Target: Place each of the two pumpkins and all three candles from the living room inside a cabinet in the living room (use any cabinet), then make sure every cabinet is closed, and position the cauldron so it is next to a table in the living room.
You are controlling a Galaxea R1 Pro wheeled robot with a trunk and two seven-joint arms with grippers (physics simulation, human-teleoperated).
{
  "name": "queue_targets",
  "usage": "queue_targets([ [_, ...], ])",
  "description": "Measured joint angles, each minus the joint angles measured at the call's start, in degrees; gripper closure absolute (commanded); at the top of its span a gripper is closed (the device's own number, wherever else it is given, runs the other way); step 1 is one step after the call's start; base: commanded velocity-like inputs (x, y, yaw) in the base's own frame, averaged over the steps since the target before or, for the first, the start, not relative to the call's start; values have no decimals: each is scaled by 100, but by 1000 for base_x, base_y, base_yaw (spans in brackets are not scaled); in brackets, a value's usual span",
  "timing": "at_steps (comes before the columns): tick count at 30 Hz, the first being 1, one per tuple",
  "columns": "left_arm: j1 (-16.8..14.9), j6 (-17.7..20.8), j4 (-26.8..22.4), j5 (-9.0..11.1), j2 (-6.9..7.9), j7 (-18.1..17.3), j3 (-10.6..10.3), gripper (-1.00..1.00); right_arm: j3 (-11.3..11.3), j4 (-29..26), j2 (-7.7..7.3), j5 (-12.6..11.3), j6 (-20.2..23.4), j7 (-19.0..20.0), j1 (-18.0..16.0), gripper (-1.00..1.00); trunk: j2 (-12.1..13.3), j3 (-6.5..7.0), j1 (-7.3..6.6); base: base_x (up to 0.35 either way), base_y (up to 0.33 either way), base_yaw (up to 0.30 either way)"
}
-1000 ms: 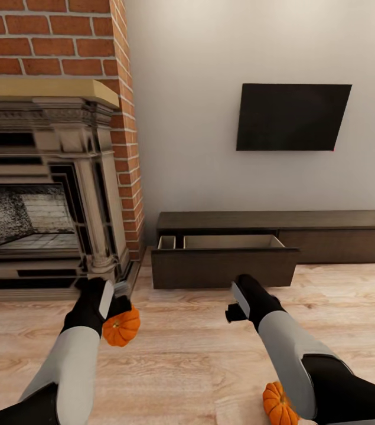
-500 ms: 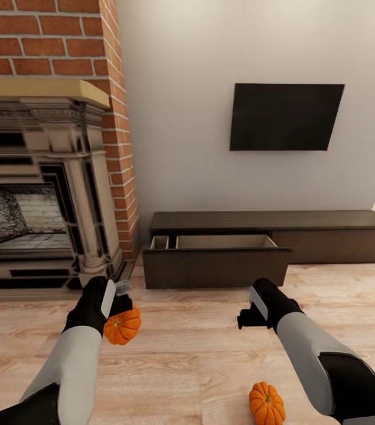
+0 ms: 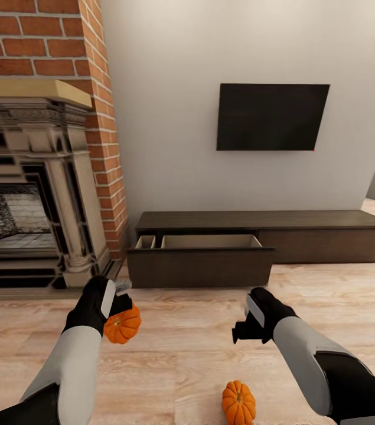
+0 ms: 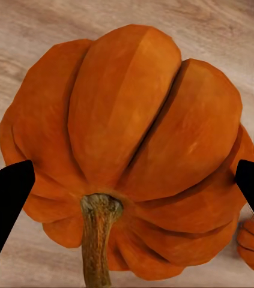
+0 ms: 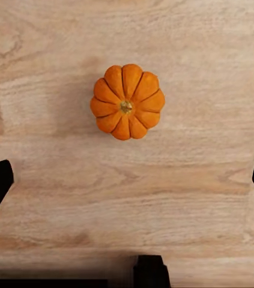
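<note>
My left gripper (image 3: 118, 308) is shut on a bright orange ribbed pumpkin (image 3: 122, 324), held just above the plank floor. In the left wrist view this pumpkin (image 4: 133, 138) sits between both black fingertips (image 4: 3, 207). A second pumpkin (image 3: 238, 402) rests upright on the floor, below and slightly nearer to me than my right gripper (image 3: 243, 332). That gripper (image 5: 127, 183) is open and empty, well above the pumpkin (image 5: 127, 102). The dark-brown cabinet (image 3: 305, 236) stands along the wall, its left drawer (image 3: 202, 260) pulled out with a pale inside. Candles, cauldron and table are out of view.
An ornate grey fireplace (image 3: 28, 189) with red-brick surround (image 3: 101, 118) stands at the left, close to the drawer's left end. A black TV (image 3: 270, 116) hangs above the cabinet. Bare wood floor (image 3: 181, 354) lies between me and the drawer.
The whole picture has slid left, so the camera has moved right. My right gripper has dropped a little and drawn back toward me. The left gripper still holds its pumpkin.
</note>
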Motion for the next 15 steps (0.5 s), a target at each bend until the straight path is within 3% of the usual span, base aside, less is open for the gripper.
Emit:
queue_targets([
  [7, -1, -13, -2, 54, -1, -29, 1, 100, -6, 289, 16, -105, -116, 541, 6, -100, 0, 0, -1, -34, -126, 0],
  [13, -1, -68, 111, 76, -1, -41, 19, 100, 9, 591, 19, -94, -1198, 619, 13, -100, 0, 0, -1, -4, -14, 0],
  [15, -1, -263, 244, 74, -1, -38, 22, 100, 15, 795, 19, -77, -1548, 619, 14, -100, 0, 0, -1, -1, -3, 0],
])
